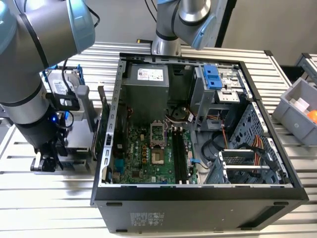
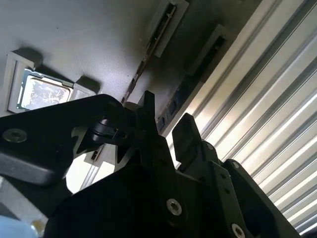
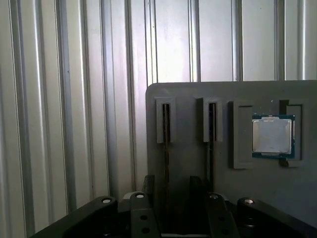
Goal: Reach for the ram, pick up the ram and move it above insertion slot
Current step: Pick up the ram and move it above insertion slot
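My arm (image 1: 29, 74) is chunky grey tubes with light-blue joint caps and black cabling; below, matte black jaws with silver screws (image 2: 173, 207) behind them.

Open from above over the motherboard (image 1: 148, 153) and its memory slots (image 1: 179, 158). Hemmed in at 12 o'clock by the power supply (image 1: 146, 87), from 1 to 3 o'clock by the drive cage (image 1: 218, 89) and loose cables (image 1: 247, 148), at 9 o'clock by the case wall (image 1: 110, 129). More room beyond that wall, over the ribbed table (image 1: 49, 198). In the first wrist view, only a narrow gap between the two ram sticks (image 3: 166, 129) standing in the grey holder (image 3: 188, 99).
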Available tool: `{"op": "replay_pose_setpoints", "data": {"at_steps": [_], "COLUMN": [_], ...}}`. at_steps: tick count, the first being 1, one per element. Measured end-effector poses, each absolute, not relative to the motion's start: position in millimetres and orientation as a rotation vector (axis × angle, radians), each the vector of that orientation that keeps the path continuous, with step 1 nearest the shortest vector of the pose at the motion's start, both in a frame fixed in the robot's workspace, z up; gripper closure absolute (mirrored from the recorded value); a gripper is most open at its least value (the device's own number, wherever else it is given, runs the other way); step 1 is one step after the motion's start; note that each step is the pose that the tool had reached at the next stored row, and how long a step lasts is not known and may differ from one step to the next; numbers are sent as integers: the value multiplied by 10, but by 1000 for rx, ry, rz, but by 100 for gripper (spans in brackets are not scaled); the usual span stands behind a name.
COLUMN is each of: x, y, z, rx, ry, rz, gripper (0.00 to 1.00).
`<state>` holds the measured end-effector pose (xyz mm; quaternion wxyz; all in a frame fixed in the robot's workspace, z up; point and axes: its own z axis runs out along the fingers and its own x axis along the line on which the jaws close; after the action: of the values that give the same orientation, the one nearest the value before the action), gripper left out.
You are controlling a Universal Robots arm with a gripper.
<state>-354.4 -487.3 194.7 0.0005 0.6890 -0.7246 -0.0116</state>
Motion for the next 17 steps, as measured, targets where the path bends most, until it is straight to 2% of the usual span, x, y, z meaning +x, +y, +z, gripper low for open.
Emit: {"op": "replay_pose_setpoints", "data": {"at_steps": [17], "x": [-3544], "y": [-4873], "z": [1825], "rx": [2140], "ry": [-2298], "rz": [-36], "gripper": [0]}}
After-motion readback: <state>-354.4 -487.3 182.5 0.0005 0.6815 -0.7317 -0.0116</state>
